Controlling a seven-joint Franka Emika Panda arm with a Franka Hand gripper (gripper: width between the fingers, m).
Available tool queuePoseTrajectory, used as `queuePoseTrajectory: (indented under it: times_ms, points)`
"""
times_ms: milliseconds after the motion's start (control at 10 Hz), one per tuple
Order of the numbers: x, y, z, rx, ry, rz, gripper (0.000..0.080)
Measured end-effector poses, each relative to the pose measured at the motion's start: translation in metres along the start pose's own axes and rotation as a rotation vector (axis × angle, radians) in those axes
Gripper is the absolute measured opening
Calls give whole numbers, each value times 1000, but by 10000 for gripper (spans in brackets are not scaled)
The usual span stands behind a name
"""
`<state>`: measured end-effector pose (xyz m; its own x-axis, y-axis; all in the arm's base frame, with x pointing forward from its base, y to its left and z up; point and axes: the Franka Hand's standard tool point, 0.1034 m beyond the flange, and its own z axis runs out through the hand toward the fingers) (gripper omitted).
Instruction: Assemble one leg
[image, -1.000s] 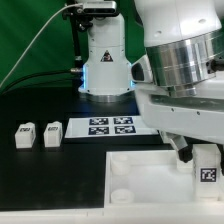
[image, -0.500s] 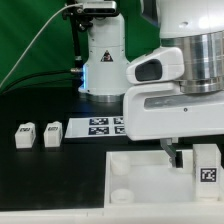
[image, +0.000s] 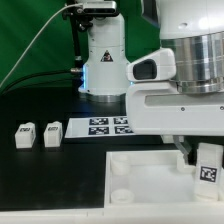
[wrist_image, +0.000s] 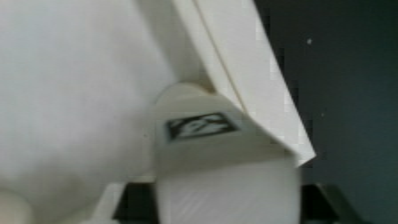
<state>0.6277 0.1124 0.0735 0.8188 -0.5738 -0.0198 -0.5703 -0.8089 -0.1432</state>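
Observation:
My gripper (image: 203, 158) is shut on a white leg (image: 207, 167) with a black-and-white tag, holding it upright over the right part of the large white panel (image: 145, 180). In the wrist view the held leg (wrist_image: 214, 160) fills the space between the dark fingers (wrist_image: 121, 202), with the panel's surface (wrist_image: 89, 80) and its edge behind it. Two more legs (image: 24, 135) (image: 52, 133) stand side by side on the black table at the exterior view's left. The leg's lower end is hidden, so its contact with the panel cannot be told.
The marker board (image: 110, 126) lies on the table behind the panel. The arm's base (image: 104, 60) stands behind it. The arm's big white body fills the upper right. A round corner socket (image: 119, 196) shows at the panel's near left.
The arm has shifted slightly toward the exterior view's right with the leg. The two loose legs have not moved.

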Motion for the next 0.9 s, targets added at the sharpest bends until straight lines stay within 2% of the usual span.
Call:
queuePoseTrajectory:
  times_ms: [100,200,400,600,700,900]
  points:
    - [0,0,0,1,-1,112,303]
    - [1,1,0,2,1,334,303]
    - [0,3,1,24,-22,803,303]
    - [0,1,1,56,-71,1126,300]
    - [-1,0,1,55,-77,1223,300]
    - [-1,1,2,55,-77,1162,323]
